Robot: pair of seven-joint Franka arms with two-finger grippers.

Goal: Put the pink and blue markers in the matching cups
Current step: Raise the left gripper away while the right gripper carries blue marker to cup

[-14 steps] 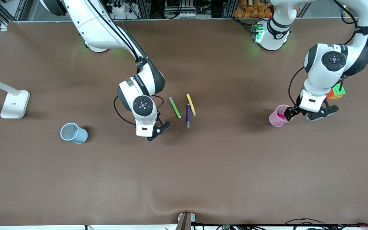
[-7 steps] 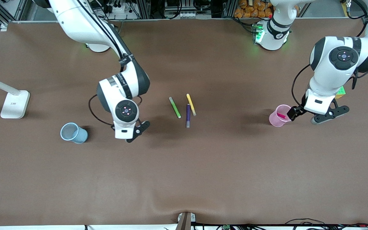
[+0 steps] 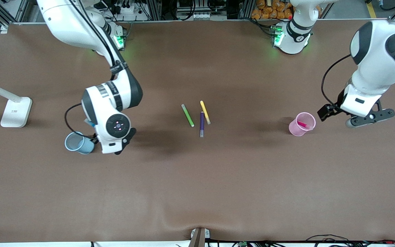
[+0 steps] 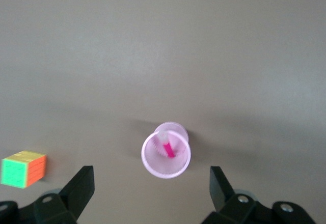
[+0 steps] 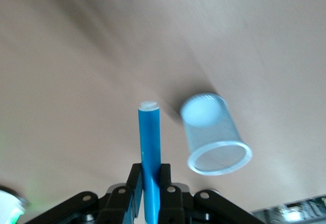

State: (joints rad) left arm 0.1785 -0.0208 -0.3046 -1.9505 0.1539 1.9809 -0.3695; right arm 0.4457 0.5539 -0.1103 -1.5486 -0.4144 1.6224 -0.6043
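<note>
At the left of the front view we see the blue cup [image 3: 78, 143] standing upright, with the right gripper [image 3: 91, 138] just beside it, fingers clamped on the blue marker [image 5: 151, 152]. In the middle lie the green pen [image 3: 187, 115], purple pen [image 3: 201, 124] and yellow pen [image 3: 205, 112]. At the right the pink cup [image 3: 301, 124] holds the pink marker [image 3: 304, 124]; the left gripper [image 3: 338, 116] hangs beside it, fingers spread wide, holding nothing.

No text, label, brand or number is showing clearly enough to read. Faint dark lettering is sitting on the right arm's [image 3: 110, 91] white wrist band, left of centre, illegible.
</note>
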